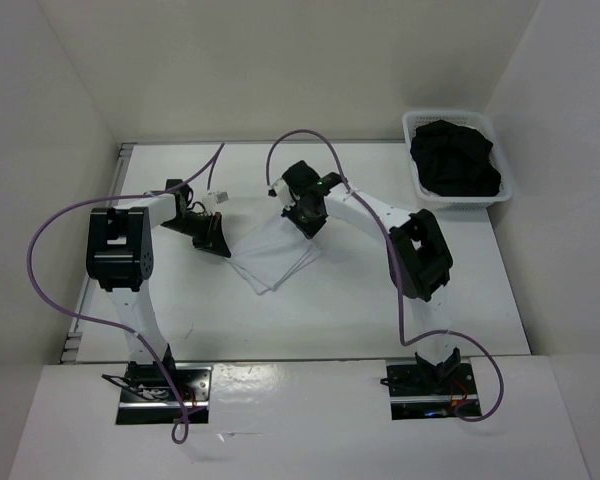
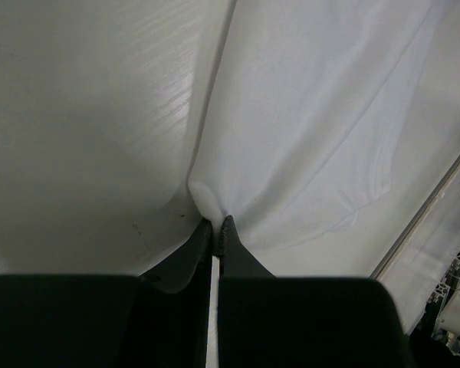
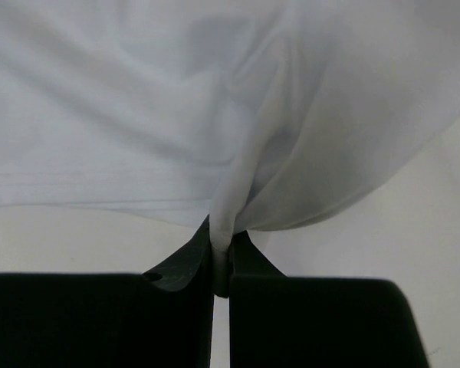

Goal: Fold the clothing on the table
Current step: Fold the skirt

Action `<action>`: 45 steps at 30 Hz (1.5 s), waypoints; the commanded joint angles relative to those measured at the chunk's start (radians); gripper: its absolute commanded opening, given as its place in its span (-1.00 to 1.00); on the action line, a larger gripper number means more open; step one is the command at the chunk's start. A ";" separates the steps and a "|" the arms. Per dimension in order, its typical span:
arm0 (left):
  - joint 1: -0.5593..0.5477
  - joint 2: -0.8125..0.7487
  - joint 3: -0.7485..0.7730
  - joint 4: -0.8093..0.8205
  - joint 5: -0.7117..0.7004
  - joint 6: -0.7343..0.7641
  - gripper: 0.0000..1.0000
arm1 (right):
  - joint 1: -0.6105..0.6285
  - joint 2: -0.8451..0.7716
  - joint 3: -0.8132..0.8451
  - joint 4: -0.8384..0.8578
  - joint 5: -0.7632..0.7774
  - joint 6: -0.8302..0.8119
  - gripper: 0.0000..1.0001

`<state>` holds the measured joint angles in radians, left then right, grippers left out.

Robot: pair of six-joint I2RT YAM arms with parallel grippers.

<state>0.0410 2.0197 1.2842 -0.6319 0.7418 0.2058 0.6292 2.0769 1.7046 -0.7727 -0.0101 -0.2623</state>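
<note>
- Left gripper (image 2: 216, 228) pinches the clothing (image 1: 276, 258) shut at its nine-o'clock corner, apparently to carry a fold.
- Right gripper (image 3: 221, 249) clamps the one-o'clock corner, so the fabric spans between them.

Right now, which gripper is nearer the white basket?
Right. The right gripper pinches the clothing at its far edge, mid-table, left of the basket; the left gripper pinches the opposite corner, farther left.

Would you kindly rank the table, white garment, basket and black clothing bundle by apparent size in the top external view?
1. table
2. basket
3. black clothing bundle, inside the basket
4. white garment
</note>
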 commanded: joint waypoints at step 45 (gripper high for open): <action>0.005 -0.032 0.003 -0.003 0.019 0.003 -1.00 | 0.377 0.012 0.018 -0.028 0.101 -0.123 -1.00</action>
<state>0.0410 2.0197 1.2842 -0.6315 0.7406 0.2035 0.9848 2.0991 1.6943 -0.8459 0.0723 -0.3882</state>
